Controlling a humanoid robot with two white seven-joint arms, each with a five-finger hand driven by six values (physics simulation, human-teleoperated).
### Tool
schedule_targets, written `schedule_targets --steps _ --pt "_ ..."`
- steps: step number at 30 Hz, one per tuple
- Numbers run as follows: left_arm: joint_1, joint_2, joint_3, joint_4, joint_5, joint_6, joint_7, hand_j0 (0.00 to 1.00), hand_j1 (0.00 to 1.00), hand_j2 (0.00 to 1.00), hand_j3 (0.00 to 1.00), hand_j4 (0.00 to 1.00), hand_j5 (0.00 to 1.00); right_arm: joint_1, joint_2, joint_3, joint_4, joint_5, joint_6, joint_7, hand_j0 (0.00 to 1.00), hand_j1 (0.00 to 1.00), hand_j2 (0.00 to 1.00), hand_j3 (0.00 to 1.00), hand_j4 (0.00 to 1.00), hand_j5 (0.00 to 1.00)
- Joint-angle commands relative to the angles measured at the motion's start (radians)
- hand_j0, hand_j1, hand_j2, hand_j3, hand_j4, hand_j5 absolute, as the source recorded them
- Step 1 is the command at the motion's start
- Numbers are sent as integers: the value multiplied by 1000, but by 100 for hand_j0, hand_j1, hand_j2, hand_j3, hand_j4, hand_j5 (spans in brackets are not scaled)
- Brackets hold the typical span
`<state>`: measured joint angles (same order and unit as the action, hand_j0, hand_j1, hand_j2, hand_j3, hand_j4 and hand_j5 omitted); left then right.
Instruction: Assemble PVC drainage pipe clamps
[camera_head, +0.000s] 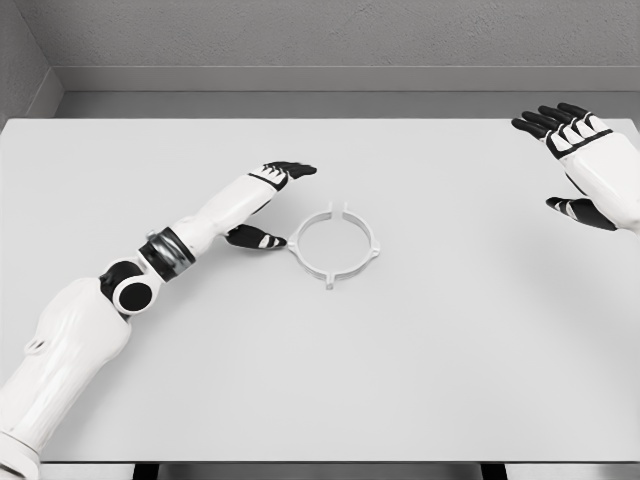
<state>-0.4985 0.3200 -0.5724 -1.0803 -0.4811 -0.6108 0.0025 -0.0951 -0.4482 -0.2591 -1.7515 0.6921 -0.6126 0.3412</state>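
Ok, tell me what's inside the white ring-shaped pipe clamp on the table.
Inside the white ring-shaped pipe clamp only bare white table shows: no pipe or other part. The left hand sits beside it, outside the ring, covering nothing within.

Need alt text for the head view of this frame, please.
A white ring-shaped pipe clamp lies flat on a white table, with the left hand open just beside its left edge. The right hand hangs open, far off at the right.
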Motion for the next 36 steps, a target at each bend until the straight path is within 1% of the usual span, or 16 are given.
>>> schedule_targets --steps 1,36 --pt "0 -1 0 -3 6 0 1 100 100 100 100 100 100 0 0 0 0 -6 2 -1 100 100 100 100 100 100" --pt "6 -32 2 -6 10 0 1 100 100 100 100 100 100 -3 0 1 -2 -6 2 -1 100 100 100 100 100 100"
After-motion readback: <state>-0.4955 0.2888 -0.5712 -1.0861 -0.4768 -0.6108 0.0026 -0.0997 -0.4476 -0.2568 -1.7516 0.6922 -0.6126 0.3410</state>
